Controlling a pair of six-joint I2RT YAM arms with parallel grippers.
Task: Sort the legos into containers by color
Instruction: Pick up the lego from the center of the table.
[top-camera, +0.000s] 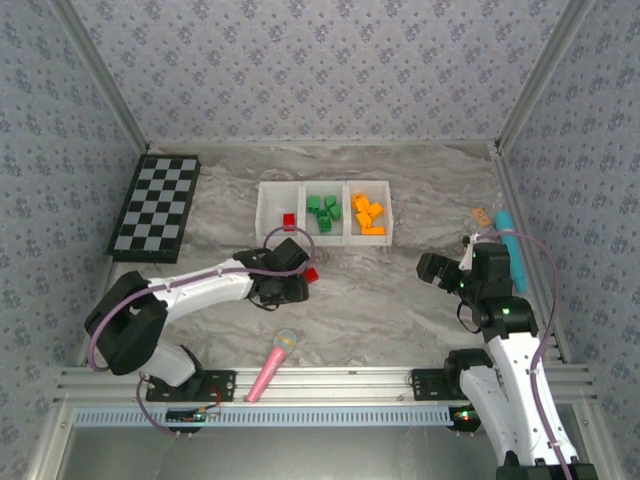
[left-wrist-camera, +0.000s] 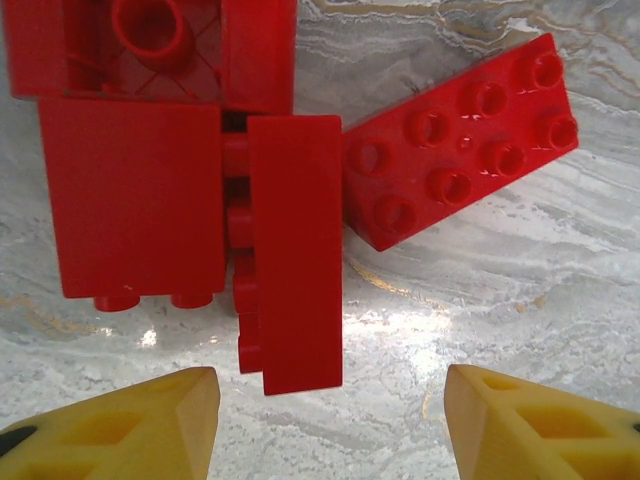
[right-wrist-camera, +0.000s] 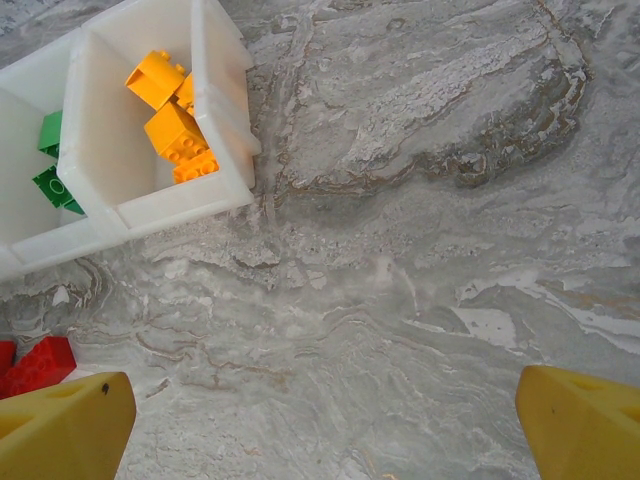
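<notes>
Red legos (left-wrist-camera: 140, 190) sit clustered on the marble surface (left-wrist-camera: 480, 330), at 12 o'clock from the left pincer (left-wrist-camera: 330, 420), which is open and empty. Hard, light, glossy plastic, probably slippery. Best hold: pinch the narrow brick (left-wrist-camera: 295, 250) across its flat sides. Open, empty right pincer (right-wrist-camera: 325, 430); containers (right-wrist-camera: 215, 110) at 11 o'clock.

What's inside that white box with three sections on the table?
The white box holds one red brick in its left section, several green bricks in the middle and several orange bricks in the right. Anything lying beneath those piles is covered.
</notes>
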